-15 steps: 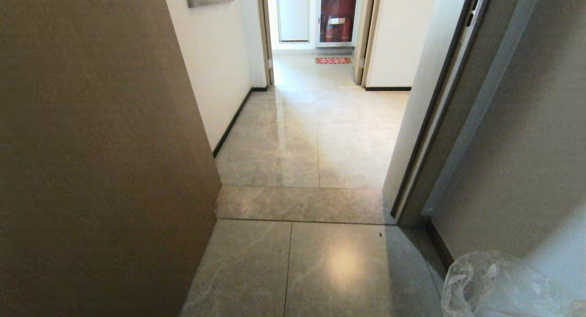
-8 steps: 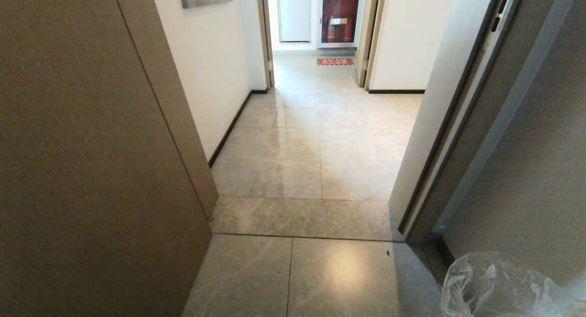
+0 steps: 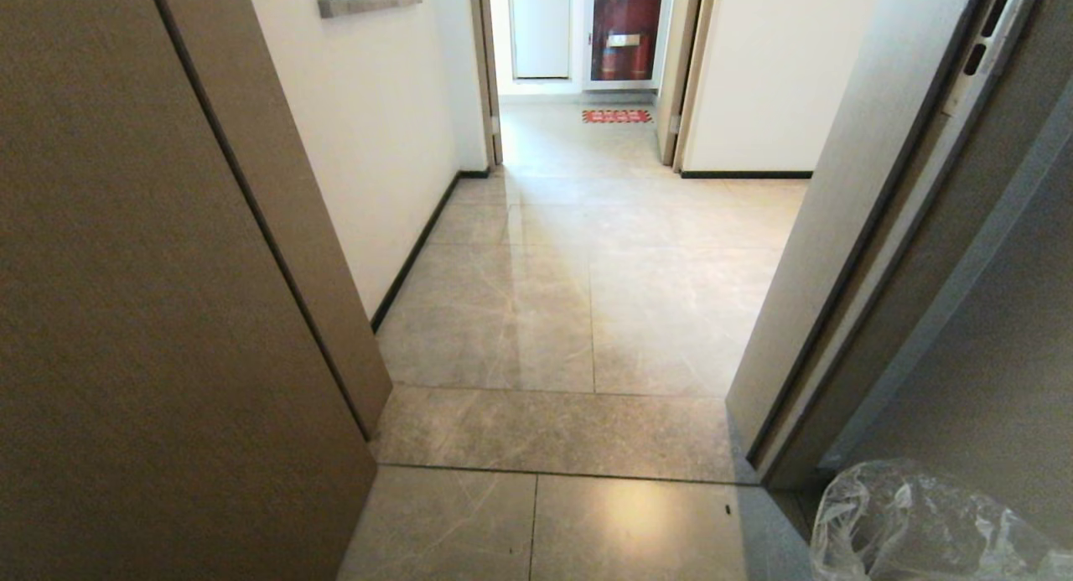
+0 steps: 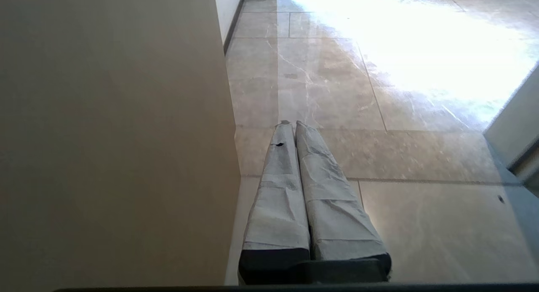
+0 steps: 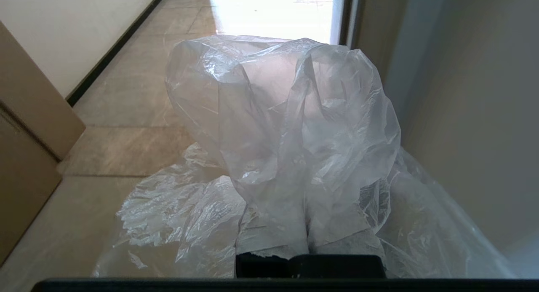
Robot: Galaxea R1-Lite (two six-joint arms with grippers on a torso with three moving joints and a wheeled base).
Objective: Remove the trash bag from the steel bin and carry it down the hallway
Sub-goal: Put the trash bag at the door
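Gripping the thin, clear, crinkly trash bag (image 5: 286,127), the right hand (image 5: 307,237) is clamped on gathered plastic that billows just ahead of its fingers. Beside it, the left hand (image 4: 294,125) is closed, empty, pointing forward. Beyond the doorway, the glossy beige-tiled hallway (image 3: 578,229) extends straight ahead.

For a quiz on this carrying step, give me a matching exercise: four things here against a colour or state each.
1. trash bag
2. left gripper
3. floor mat
4. baseboard

a. red
b. shut, empty
c. black
d. clear, crinkled, held by the right gripper

Pairs: 1-d, 2-b, 3-a, 4-c
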